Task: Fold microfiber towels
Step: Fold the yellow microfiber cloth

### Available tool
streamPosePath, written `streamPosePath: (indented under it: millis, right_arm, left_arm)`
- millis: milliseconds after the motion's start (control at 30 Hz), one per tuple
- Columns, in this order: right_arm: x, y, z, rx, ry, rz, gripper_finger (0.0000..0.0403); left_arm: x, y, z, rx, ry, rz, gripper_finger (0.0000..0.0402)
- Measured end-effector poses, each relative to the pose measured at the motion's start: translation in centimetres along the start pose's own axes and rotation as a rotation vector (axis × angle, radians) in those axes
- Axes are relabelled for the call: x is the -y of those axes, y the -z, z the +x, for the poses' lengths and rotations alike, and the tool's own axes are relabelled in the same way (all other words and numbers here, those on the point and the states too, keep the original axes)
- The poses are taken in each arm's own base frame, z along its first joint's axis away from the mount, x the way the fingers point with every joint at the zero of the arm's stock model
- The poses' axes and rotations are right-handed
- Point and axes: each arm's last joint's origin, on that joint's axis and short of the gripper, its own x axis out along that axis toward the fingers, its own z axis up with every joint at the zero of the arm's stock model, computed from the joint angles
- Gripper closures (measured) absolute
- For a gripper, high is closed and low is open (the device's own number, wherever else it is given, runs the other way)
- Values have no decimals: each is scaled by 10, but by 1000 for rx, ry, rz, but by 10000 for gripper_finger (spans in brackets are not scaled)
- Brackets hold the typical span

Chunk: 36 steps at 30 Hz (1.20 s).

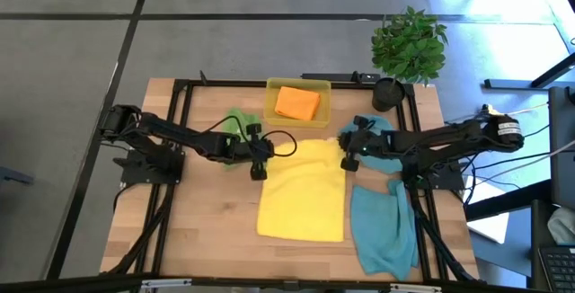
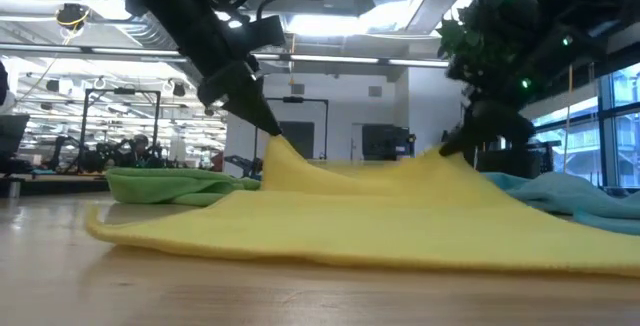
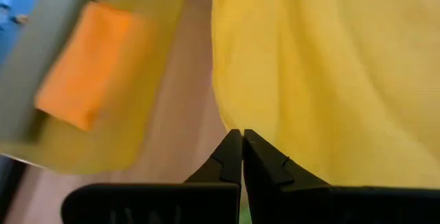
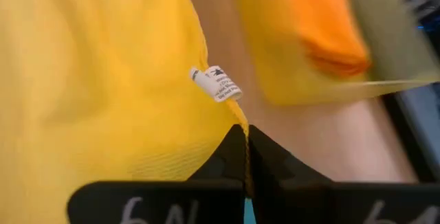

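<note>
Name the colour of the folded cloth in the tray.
Orange folded microfiber cloth; the high view shows it best.

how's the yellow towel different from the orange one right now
The yellow towel lies spread open on the table; the orange towel sits folded small in the tray. The left gripper and right gripper each pinch a corner of the yellow towel; nothing holds the orange towel. Both are plain cloths.
</note>
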Motion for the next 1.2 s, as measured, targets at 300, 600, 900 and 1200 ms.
streamPosePath:
  millis: [300, 600, 900, 1200]
  right_arm:
    - [13, -25, -23, 8, 70, 77, 401]
    - [11, -43, -46, 54, 86, 96, 402]
    - [-4, -46, -59, 86, 82, 64, 403]
    - [6, -46, -62, 98, 142, 96, 403]
  left_arm:
    - [-10, -2, -2, 4, -143, 58, 402]
    - [-23, -14, -38, 124, -175, 38, 402]
    - [-3, -15, -53, 146, -164, 205, 401]
    - [-20, -14, -50, 113, -217, 240, 402]
